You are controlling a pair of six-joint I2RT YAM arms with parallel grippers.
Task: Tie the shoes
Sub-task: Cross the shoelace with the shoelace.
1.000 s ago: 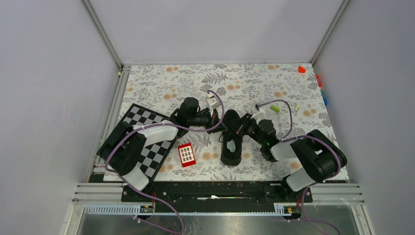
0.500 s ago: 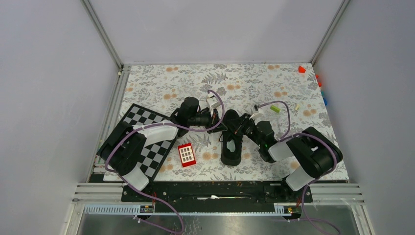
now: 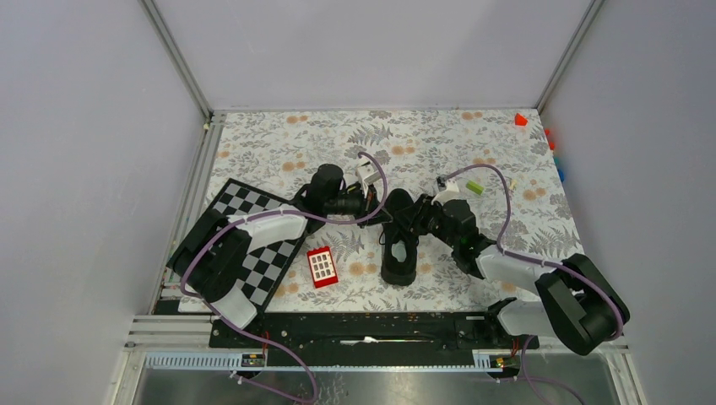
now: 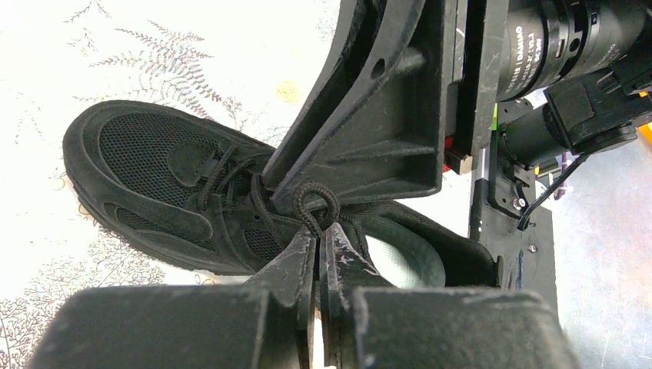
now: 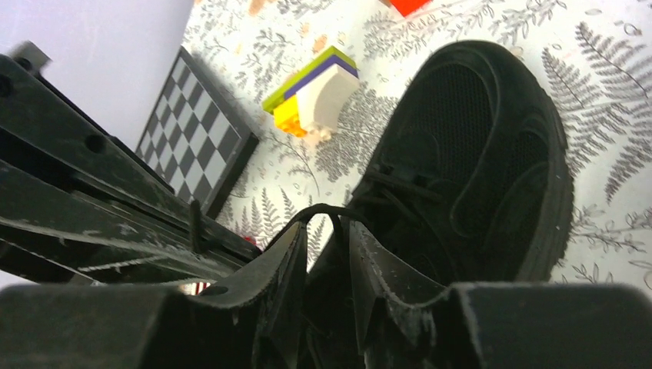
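The black shoe (image 3: 398, 263) lies on the floral table cover, its pale insole showing. My left gripper (image 3: 377, 213) sits at the shoe's left side. In the left wrist view the left gripper (image 4: 318, 231) is shut on a loop of black lace (image 4: 317, 201) over the shoe (image 4: 154, 173). My right gripper (image 3: 411, 221) reaches in from the right, close against the left one. In the right wrist view the right gripper (image 5: 327, 231) stands open, and a thin lace (image 5: 319, 207) arches across its tips beside the shoe (image 5: 477, 146).
A chessboard (image 3: 245, 221) lies left of the shoe, under the left arm. A red block (image 3: 322, 266) sits near the shoe's heel. A white, yellow and green block stack (image 5: 315, 91) stands beyond the shoe. A green block (image 3: 474, 186) and small coloured pieces (image 3: 520, 119) lie at the back right.
My right gripper has opened from shut. The right arm's elbow has swung out toward the near right corner while its wrist stayed at the shoe. The left arm has not moved.
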